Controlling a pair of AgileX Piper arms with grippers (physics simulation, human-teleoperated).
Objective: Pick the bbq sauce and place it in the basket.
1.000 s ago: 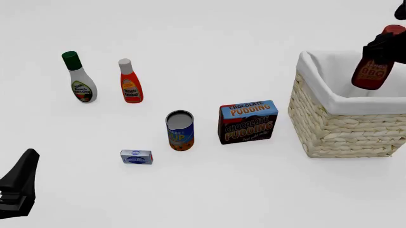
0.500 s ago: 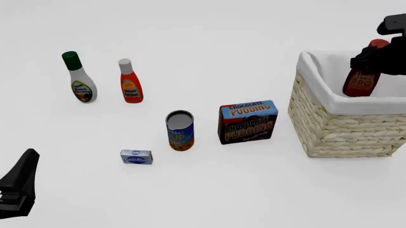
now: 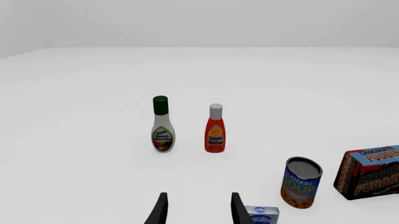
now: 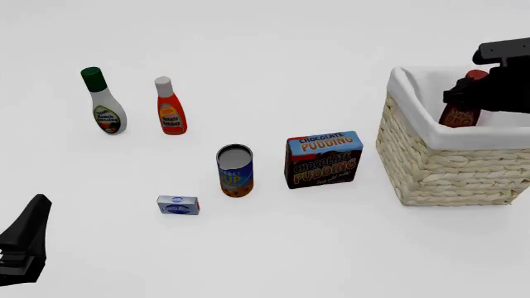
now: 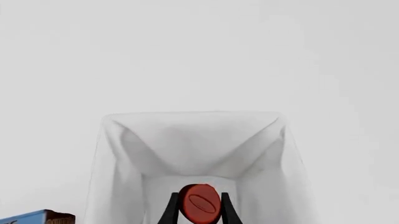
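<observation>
The bbq sauce [image 4: 460,115] is a dark reddish-brown bottle with a red cap. It hangs upright inside the wicker basket [image 4: 439,174], its lower part hidden behind the white lining. My right gripper [image 4: 465,94] is shut on its neck. In the right wrist view the red cap [image 5: 201,204] sits between the two fingers of my right gripper [image 5: 199,210], above the basket's white lining [image 5: 187,144]. My left gripper [image 3: 196,210] is open and empty at the near left of the table; in the front view [image 4: 25,245] it is low at the left edge.
A white bottle with green cap [image 4: 103,102] and an orange-red bottle with white cap [image 4: 169,107] stand at the far left. A soup can [image 4: 235,170], a chocolate pudding box [image 4: 324,159] and a small blue-white box [image 4: 178,205] stand mid-table.
My right gripper has moved down and left with the bbq sauce, lowering it into the basket. The left arm has not moved.
</observation>
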